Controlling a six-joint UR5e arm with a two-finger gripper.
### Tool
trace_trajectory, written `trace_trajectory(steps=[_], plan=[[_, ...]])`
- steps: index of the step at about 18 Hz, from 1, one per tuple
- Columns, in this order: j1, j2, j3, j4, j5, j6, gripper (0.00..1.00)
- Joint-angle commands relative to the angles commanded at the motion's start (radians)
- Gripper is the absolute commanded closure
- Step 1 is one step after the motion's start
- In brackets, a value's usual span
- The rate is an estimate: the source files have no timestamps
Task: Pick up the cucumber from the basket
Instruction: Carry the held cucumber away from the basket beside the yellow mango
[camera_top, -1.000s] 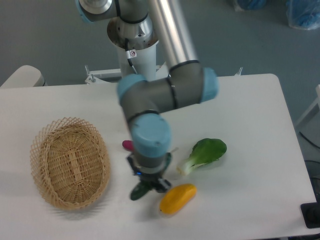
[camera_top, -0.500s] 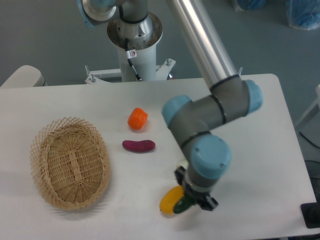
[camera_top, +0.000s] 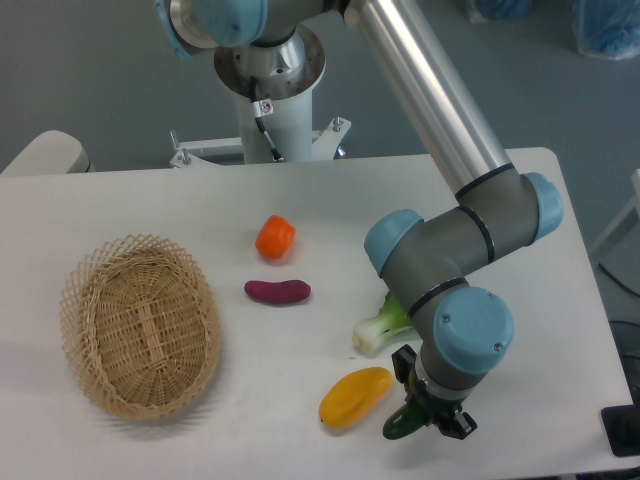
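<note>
The basket (camera_top: 140, 325) at left was seen empty, while the cucumber (camera_top: 402, 423) was held clamped by the gripper (camera_top: 428, 412) near the table's (camera_top: 500, 200) lower edge.

A long polished silver tube forms the arm's main link, running up and away from the gripper (camera_top: 432, 412); grey cylindrical joint housings sit just above the claw, each closed by a rounded light-blue cap; thin dark seams ring the housings where segments meet; the claw itself is small, black and blocky; far behind it stands a white pedestal under a silver flange, with a thin dark cable and a small red-and-white tag.
</note>
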Motion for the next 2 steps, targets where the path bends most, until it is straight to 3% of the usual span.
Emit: trace_trajectory(steps=[2], plan=[[0.000, 0.002, -0.006, 0.003, 0.003, 0.000, 0.90]])
